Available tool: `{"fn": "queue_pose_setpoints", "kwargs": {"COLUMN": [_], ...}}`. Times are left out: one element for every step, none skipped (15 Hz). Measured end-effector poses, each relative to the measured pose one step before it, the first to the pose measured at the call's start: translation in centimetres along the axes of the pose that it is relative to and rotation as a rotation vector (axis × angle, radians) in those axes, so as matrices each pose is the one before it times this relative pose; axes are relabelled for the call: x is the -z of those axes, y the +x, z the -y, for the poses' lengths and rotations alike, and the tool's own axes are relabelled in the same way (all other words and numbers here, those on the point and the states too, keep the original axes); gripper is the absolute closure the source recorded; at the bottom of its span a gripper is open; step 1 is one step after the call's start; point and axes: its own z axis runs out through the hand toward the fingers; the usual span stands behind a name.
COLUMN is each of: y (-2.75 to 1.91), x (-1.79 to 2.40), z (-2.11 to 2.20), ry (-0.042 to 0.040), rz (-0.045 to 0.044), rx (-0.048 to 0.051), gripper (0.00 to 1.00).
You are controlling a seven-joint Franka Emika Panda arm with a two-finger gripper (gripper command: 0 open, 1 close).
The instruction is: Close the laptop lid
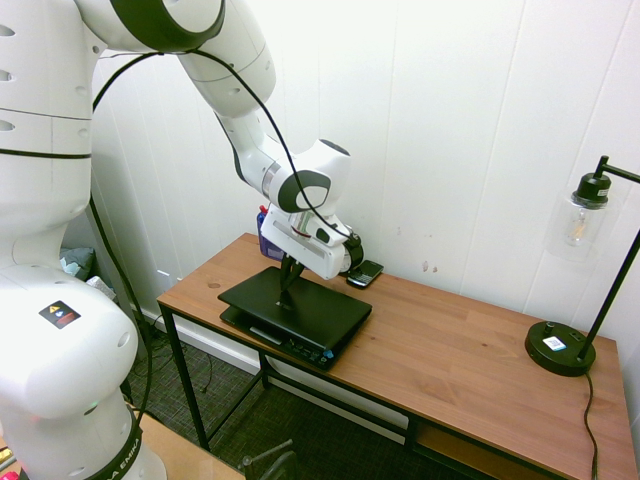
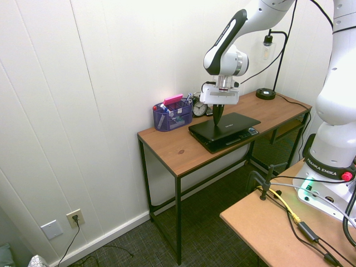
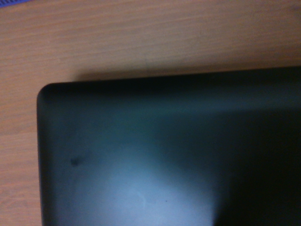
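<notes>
Firstly, we see the laptop lid (image 1: 305,303) nearly flat on the worktop (image 1: 470,350), clenched pincer (image 1: 290,281) pressing its stiff, dark back. Opposite, we'd push mid-panel gently. Up close, its matte skin looks slippery.

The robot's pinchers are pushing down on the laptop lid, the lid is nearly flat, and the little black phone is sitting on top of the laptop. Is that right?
Not quite. The phone is not on the laptop; it lies on the wooden desk behind it, near the wall, as the first exterior view shows. The rest holds: the gripper presses on the laptop lid, which is nearly flat.
</notes>
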Motion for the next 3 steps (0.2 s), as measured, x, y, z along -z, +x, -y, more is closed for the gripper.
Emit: {"fn": "queue_pose_setpoints", "kwargs": {"y": [0.089, 0.041, 0.029], "x": [-0.378, -0.248, -0.091], "z": [-0.170, -0.104, -0.036], "ry": [-0.00271, 0.00305, 0.00878], "rz": [0.00502, 0.00479, 0.00239], "rx": [-0.00055, 0.00143, 0.00339], "gripper": [1.00, 1.00, 1.00]}}
